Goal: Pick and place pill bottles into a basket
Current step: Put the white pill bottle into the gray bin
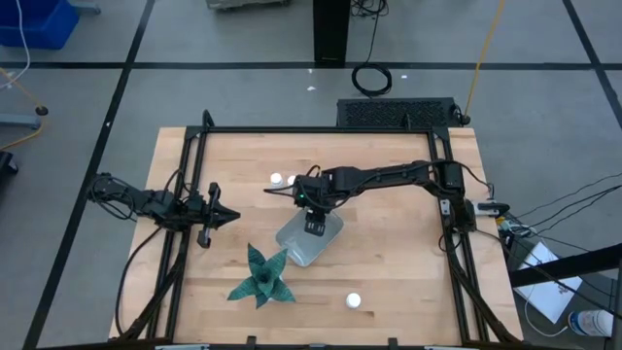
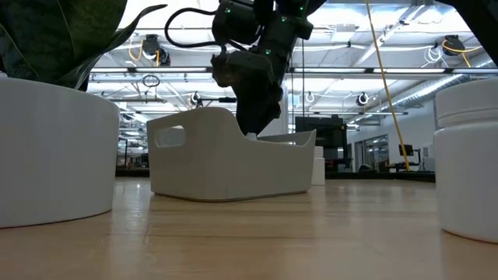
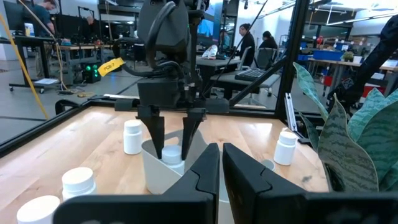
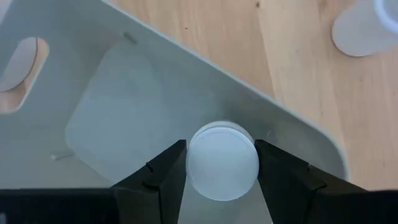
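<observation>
My right gripper [image 1: 313,226] reaches down into the pale grey-blue basket [image 1: 292,255] at the table's middle, shut on a white pill bottle [image 4: 222,162]. My left gripper [image 1: 231,216] waits shut and empty near the table's left side. Three more bottles [image 1: 283,179] stand upright on the wood beyond the basket. Another [image 1: 353,300] stands near the front edge. The low view shows one bottle close by [image 2: 47,155] [image 2: 471,155]. My right gripper pinches the bottle's round white cap [image 4: 194,163] between its two fingers, one on each side. The fingers [image 3: 155,134] come from above, pointing down into the basket. The bottle stands upright inside the basket; the basket wall [image 3: 158,177] hides its lower part.
A green spiky star-shaped plant [image 1: 260,277] lies just near-left of the basket. A black frame [image 1: 321,129] borders the table's far and side edges. People sit at desks in the room beyond.
</observation>
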You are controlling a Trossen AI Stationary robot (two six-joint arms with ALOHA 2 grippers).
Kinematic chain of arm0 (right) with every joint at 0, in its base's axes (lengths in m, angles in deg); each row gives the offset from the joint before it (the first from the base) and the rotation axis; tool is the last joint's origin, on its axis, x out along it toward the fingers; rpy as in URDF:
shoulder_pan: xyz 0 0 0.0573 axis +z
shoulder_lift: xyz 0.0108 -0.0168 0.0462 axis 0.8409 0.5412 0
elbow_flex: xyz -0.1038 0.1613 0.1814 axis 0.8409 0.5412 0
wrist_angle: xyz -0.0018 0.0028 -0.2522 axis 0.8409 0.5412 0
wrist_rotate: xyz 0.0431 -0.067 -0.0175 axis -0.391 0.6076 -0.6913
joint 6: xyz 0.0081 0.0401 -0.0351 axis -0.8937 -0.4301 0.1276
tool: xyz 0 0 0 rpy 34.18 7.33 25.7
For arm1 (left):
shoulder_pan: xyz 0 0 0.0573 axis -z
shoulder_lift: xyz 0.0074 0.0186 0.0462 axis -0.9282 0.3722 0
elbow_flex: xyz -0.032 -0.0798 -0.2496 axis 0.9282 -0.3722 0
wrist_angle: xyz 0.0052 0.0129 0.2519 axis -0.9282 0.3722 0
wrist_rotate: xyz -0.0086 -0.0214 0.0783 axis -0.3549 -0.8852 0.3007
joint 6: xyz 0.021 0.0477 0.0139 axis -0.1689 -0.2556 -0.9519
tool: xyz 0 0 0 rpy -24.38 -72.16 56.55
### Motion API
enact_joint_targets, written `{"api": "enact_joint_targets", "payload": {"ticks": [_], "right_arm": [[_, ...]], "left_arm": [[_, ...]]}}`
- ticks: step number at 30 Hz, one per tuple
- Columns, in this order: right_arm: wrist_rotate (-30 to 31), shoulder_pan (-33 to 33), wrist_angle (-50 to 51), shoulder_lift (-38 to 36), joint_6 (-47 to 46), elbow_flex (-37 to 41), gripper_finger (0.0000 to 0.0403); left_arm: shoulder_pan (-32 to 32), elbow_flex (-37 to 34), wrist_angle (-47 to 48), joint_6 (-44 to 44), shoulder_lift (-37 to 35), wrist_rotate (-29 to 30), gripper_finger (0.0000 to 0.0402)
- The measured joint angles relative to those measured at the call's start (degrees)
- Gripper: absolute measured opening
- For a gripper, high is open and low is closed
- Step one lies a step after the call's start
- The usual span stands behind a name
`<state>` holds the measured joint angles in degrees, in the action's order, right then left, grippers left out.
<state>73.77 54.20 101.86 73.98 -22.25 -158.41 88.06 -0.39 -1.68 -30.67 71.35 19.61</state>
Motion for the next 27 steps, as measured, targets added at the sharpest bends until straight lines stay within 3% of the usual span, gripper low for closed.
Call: {"api": "enact_joint_targets", "payload": {"ticks": [14,27], "right_arm": [[0.2,0.2,1.5,0.0,-0.6,0.0,0.0265],[0.2,0.5,2.9,-6.1,-2.2,0.0,0.0269]], "left_arm": [[0.0,0.0,0.0,0.0,0.0,0.0,0.0026],[0.0,0.0,-0.1,0.0,0.0,0.0,0.0026]]}}
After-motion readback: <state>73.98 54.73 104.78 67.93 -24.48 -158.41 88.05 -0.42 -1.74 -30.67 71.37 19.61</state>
